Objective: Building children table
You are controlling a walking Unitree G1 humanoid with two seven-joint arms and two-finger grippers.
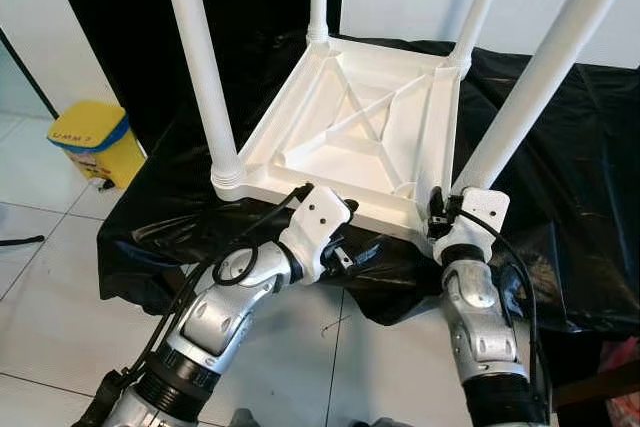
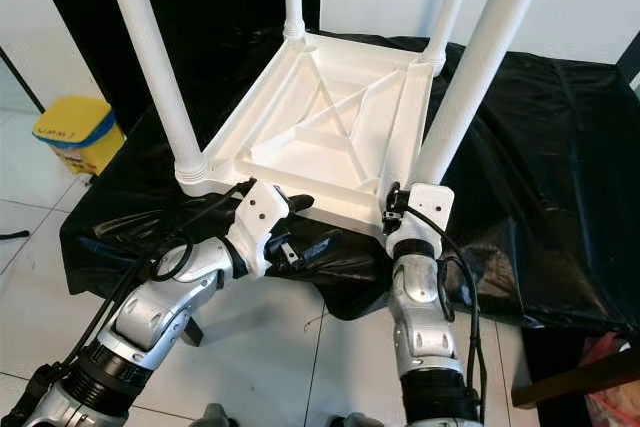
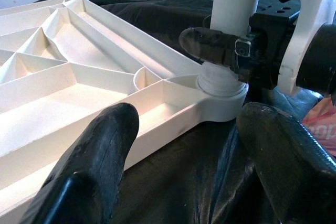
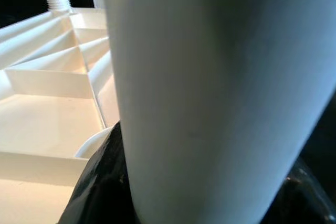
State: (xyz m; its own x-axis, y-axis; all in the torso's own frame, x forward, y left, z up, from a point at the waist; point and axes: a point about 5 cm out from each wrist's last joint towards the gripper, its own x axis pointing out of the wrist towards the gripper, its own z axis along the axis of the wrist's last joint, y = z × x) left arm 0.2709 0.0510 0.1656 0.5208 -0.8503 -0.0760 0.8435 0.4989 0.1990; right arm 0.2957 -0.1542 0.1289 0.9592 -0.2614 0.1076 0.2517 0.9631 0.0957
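In the centre of the head views we saw the white children table point(image 1: 350, 132) lying upside down on a black sheet point(image 1: 560, 147), its ribbed underside facing up and its four white legs rising toward the top of the frame. The near right leg point(image 1: 540, 87) stood at the lower right corner of the tabletop. Our right gripper point(image 1: 447, 209) was at the base of this leg, and its black fingers point(image 3: 210, 45) were closed around it just above the threaded collar; in the right wrist view the leg was pressed against the dark pads. Our left gripper point(image 1: 340, 247) was lower in the frame, just beside the near edge of the tabletop. Its two fingers point(image 3: 100, 150) stood apart with nothing between them, one in front of the white rim and the other over the black sheet. At the left edge of the frame a yellow bin point(image 1: 95, 142) stood on the white tiled floor point(image 1: 50, 297).
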